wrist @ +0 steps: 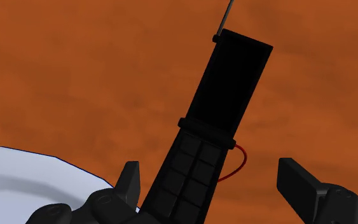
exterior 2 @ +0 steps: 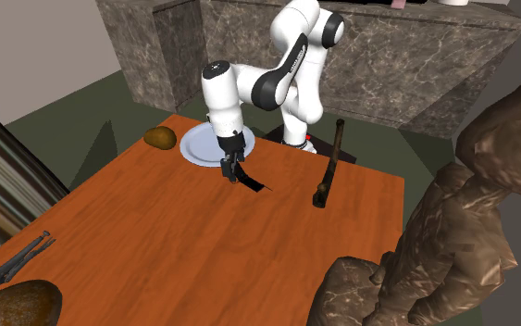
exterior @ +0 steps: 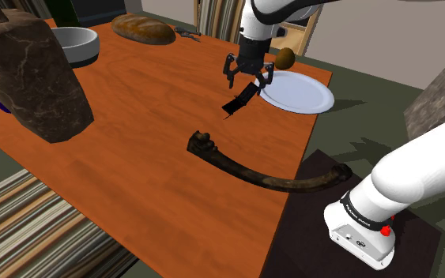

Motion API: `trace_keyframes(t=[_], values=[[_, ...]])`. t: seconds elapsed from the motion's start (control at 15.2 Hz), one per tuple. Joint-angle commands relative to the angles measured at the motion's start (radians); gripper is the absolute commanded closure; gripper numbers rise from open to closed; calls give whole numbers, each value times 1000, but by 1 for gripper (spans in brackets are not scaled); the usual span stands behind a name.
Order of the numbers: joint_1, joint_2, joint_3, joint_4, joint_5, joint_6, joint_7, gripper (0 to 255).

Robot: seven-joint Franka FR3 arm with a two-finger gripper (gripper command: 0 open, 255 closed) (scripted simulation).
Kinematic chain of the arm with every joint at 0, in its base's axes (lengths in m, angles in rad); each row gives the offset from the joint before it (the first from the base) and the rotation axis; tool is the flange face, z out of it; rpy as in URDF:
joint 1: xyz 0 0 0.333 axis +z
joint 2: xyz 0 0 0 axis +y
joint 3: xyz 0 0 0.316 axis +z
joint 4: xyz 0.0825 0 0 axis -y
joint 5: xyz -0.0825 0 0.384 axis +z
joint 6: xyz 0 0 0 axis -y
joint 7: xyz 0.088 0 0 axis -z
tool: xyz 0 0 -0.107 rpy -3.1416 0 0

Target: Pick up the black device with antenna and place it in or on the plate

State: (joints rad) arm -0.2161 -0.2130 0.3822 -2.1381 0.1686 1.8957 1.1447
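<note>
The claw [exterior: 249,79] hangs spread wide over the near end of the black device [exterior: 240,99], pinching nothing. In the wrist view one finger [wrist: 130,181] sits close against the device's [wrist: 225,89] keypad end, while the other finger stands well clear of it. From this I judge the device is not gripped. It seems to lie flat on the orange-brown table [exterior: 149,103], with its thin antenna pointing away from the plate [exterior: 303,95].

The device lies just beside the plate's rim, on the shoulder view's left of it, so the carry would be short. The claw straddles the body across its narrow width, which looks like the right line for closing on it. A small red wire loop [wrist: 238,162] sticks out of the device's side towards the free finger and could snag.

A brown round lump [exterior: 285,57] sits at the far edge of the plate, and the plate's middle is bare. A long dark curved bar [exterior: 244,167] lies nearer the stand, well apart from the device. The bowl [exterior: 77,43], the loaf [exterior: 143,29] and the big dark rock [exterior: 31,75] are far off on the shoulder view's left. Nothing stands between the device and the plate.
</note>
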Motion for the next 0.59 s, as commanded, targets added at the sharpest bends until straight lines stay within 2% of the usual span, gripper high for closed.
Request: trace_keyframes(t=[0.0, 0.33, 0.4, 0.53], values=[[0, 0, 0, -4, 0, 4, -1, 0], [0, 0, 0, -4, 0, 4, -1, 0], [0, 0, 0, -4, 0, 4, -1, 255], [0, 0, 0, -4, 0, 4, -1, 255]])
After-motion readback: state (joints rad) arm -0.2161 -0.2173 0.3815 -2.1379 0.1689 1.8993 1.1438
